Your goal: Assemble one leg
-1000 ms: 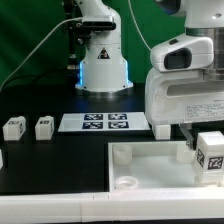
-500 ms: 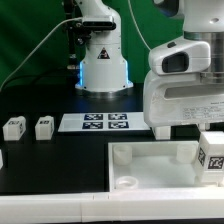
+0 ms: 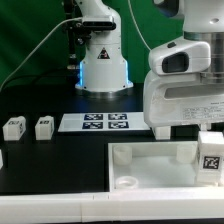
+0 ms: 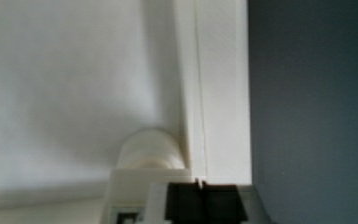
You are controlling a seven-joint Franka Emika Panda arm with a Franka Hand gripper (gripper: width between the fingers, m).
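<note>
Exterior view: leg (image 3: 212, 158) slightly lower than before, above tray (image 3: 160, 170) corner.

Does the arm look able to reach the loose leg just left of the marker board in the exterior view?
Probably not yet: the way to that loose leg looks free, but the pincer seems shut.

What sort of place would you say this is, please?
Most likely a robotics lab bench. A robot arm's base stands on a black table before a green backdrop, with a marker board and loose tagged legs laid out for assembly.
</note>
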